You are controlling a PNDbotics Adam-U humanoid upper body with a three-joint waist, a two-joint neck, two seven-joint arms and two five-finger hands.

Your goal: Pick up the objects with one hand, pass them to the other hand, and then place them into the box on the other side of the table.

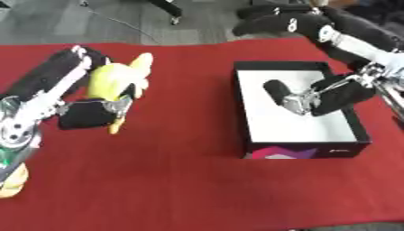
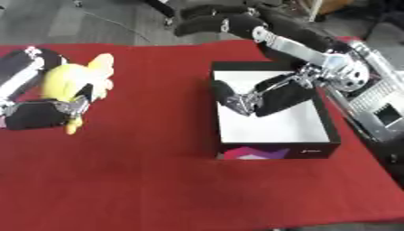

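Observation:
A yellow plush toy (image 1: 118, 81) is held above the red tablecloth (image 1: 173, 180) at the left, between the fingers (image 1: 55, 72) and thumb of my left hand (image 1: 87, 113), which is curled round it. At the right stands a black box (image 1: 304, 152) with a white inside (image 1: 284, 126). My right hand (image 2: 276, 97) hangs over the box, its fingers (image 2: 225, 95) relaxed and pointing left. I see nothing in that hand, and the white floor around it is bare.
A yellow-green shape (image 1: 12, 180) shows at the lower left edge beside my left arm. Black objects (image 1: 276, 22) and grey floor lie beyond the table's far edge. My silver right arm shows at the table's right side.

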